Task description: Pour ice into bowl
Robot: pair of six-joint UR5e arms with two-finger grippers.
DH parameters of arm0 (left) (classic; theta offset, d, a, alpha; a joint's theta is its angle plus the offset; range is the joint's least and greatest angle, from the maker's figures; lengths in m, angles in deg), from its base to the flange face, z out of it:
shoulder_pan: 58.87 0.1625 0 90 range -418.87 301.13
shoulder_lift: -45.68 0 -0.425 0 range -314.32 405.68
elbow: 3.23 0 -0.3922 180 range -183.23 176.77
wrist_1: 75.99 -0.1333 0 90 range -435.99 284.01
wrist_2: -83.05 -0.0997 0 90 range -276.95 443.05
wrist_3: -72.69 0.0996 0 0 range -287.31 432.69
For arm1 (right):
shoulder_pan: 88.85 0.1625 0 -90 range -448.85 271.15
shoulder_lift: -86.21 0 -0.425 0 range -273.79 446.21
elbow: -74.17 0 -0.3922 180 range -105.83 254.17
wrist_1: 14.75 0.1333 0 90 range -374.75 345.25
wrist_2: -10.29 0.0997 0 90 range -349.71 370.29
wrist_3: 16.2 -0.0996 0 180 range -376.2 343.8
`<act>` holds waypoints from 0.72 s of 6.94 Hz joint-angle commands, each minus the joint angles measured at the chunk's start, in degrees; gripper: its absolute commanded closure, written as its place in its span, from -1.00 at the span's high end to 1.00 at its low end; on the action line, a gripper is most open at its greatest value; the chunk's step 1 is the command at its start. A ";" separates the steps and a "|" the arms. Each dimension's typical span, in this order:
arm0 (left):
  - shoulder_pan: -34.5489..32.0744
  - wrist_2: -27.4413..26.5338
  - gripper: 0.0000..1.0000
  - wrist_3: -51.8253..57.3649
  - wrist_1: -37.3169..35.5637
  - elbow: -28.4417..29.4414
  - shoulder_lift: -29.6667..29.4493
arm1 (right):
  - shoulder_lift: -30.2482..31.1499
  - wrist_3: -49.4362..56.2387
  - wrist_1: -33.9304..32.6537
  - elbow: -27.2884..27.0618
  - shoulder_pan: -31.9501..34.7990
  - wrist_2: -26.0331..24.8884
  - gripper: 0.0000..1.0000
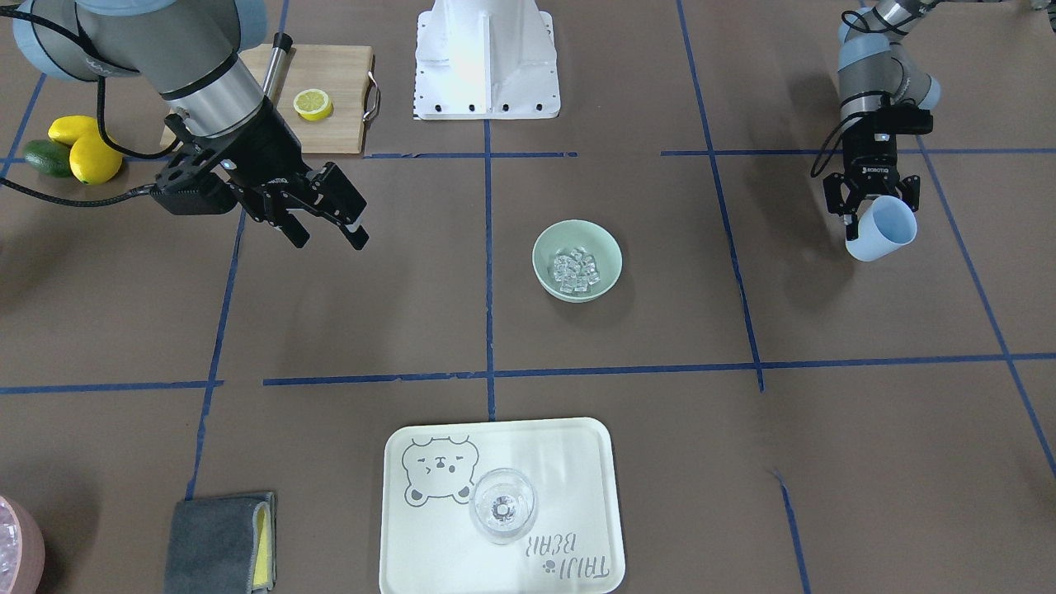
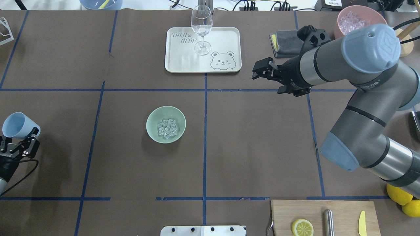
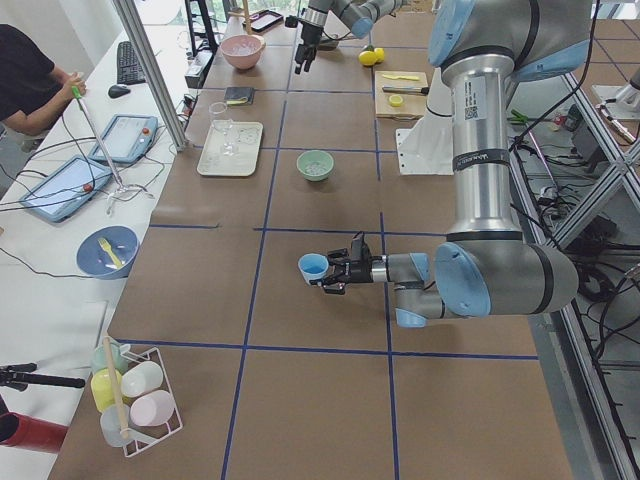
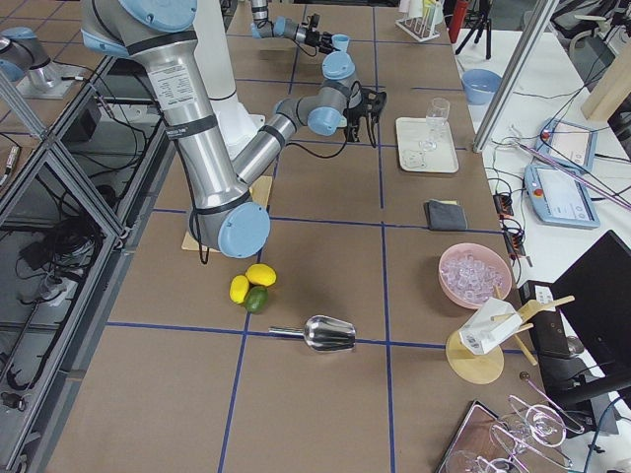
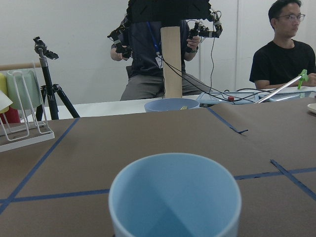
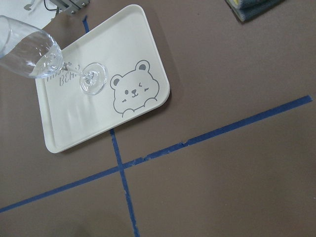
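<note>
The mint-green bowl (image 2: 152,126) stands left of the table's middle with a small heap of clear ice (image 2: 167,128) inside; both show in the front view too, bowl (image 1: 546,250) and ice (image 1: 576,271). My left gripper (image 2: 20,139) is shut on a pale blue cup (image 2: 18,125), tilted on its side well to the left of the bowl and above the table. The left wrist view shows the cup (image 5: 175,197) with nothing visible inside. My right gripper (image 2: 262,70) is open and empty, hovering far right of the bowl near the tray.
A cream tray (image 2: 223,39) with a wine glass (image 2: 201,26) sits at the far side. A grey cloth (image 2: 285,41) and a pink container of ice (image 2: 372,13) are far right. A cutting board (image 2: 341,209) with a lemon half (image 2: 302,227) lies near right.
</note>
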 commanded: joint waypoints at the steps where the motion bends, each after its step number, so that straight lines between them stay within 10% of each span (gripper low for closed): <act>1: 0.06 0.28 -1.00 -0.84 -0.06 0.19 -0.18 | 0.01 0.00 0.00 -0.03 -0.13 0.00 1.00; 5: 0.23 1.77 -1.00 -0.49 -2.51 0.10 -1.50 | 0.01 0.00 0.00 -0.03 -0.57 -0.26 1.00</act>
